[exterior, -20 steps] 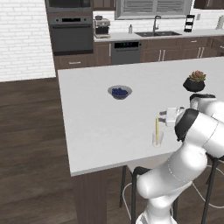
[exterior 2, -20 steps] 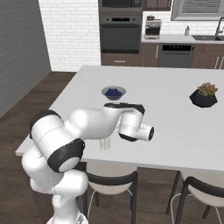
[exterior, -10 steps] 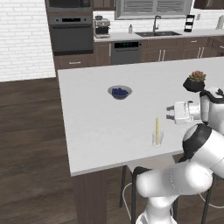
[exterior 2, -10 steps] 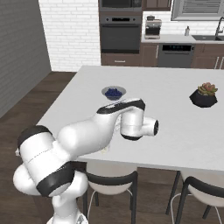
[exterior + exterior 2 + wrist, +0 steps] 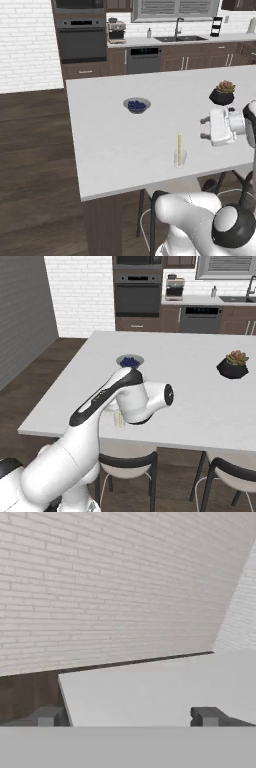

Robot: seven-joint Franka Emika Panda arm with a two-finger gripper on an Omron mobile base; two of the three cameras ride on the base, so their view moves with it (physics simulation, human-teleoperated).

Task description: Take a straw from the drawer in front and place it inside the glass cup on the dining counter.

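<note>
The straw [image 5: 179, 145] stands upright in the glass cup [image 5: 180, 158] on the dining counter [image 5: 105, 135]. The gripper [image 5: 203, 128], beside the cup, has fingers spread wide, empty. Judged: retreat should go clear of the straw, no sideways sweep into it.

Glossy white rounded arm [image 5: 95, 421] segments with dark joints.

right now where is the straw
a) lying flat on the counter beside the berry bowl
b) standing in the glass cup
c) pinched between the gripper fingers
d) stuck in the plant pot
b: in the left base view the straw stands upright with its lower end inside the glass cup on the dining counter, while the gripper is off to the side, open, with nothing between its fingers.
</note>
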